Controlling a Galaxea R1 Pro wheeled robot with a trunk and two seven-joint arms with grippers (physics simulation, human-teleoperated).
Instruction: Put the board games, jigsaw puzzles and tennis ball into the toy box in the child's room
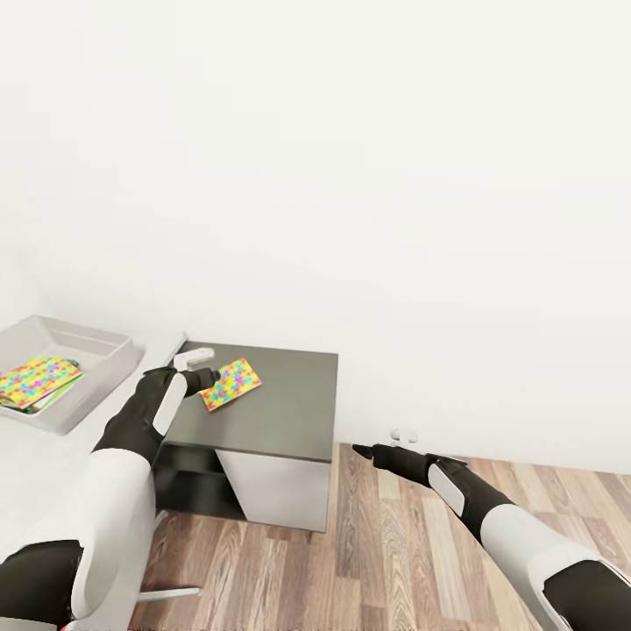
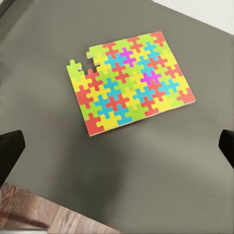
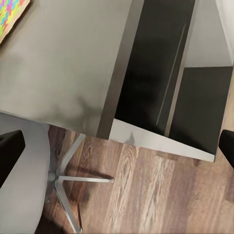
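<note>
A jigsaw puzzle [image 1: 230, 383] lies flat on the dark grey cabinet top [image 1: 280, 412], near its far left corner, with nothing touching it. In the left wrist view the same puzzle [image 2: 129, 81] shows its jagged edge and one piece missing at a corner, so that a single tab sticks out there. The left gripper [image 1: 203, 368] hovers just beside the puzzle's left end, above the cabinet top; in the left wrist view its two dark fingertips [image 2: 10, 151] sit at the frame's edges, wide apart, with nothing between them. To the left, on the pale table [image 1: 35, 456], stands the toy box [image 1: 105, 372], and a second puzzle [image 1: 37, 379] lies inside it on top of a flat green-edged board game [image 1: 54, 393]. The right gripper [image 1: 361, 450] hangs out over the wood floor [image 1: 386, 552], to the right of the cabinet and well apart from both puzzles. In the right wrist view its fingertips [image 3: 11, 146] are likewise spread to the frame's edges and hold nothing; that view looks down on the cabinet top's edge, the dark open space under it, and a chair [image 3: 22, 190] with a grey seat and a metal star base on the floor. A corner of the puzzle [image 3: 10, 15] shows there too. A plain white wall [image 1: 350, 175] stands behind everything.
</note>
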